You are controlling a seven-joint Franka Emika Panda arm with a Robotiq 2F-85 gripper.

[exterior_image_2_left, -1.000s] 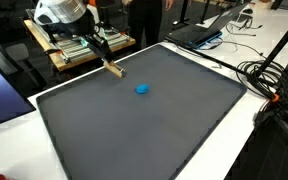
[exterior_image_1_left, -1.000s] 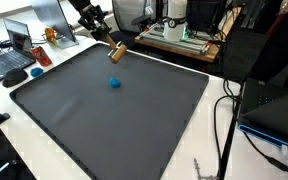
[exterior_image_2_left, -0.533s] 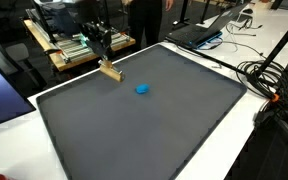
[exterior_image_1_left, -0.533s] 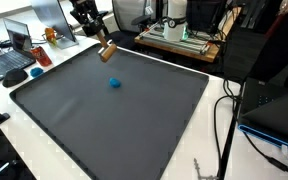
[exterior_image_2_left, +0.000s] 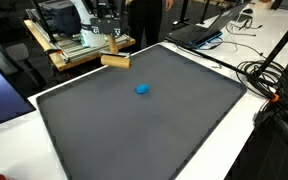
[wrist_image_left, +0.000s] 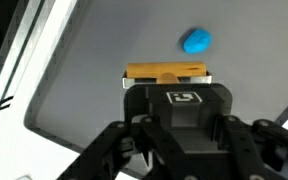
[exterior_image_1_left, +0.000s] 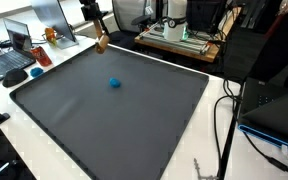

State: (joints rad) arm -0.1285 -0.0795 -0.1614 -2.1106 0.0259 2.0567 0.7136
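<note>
Lifted and carried back a little since a second ago, the roller [exterior_image_1_left: 101, 44] still hangs at the mat's far edge, and in an exterior view it has swung to lie nearly level [exterior_image_2_left: 115, 60]. It is a small tan wooden piece, off the surface, with nothing under it but air.

The gripper [exterior_image_1_left: 90, 8] is clamped on the roller's handle from above; in the wrist view the roller [wrist_image_left: 165, 73] shows as a tan bar crosswise just beyond the black fingers.

Nearest on the surface is a blue lump [exterior_image_1_left: 115, 83], lying alone on the mat and well apart from the roller; in the wrist view it sits beyond and to the right of the roller [wrist_image_left: 196, 41].

Both lie over a large dark grey mat [exterior_image_1_left: 104, 130] with a raised black rim, which covers most of a white table [exterior_image_1_left: 212, 150].

Beyond the mat, a laptop [exterior_image_1_left: 8, 62] stands open on the table in an exterior view, and a tangle of black cables [exterior_image_2_left: 269, 78] lies by the mat's side.
</note>
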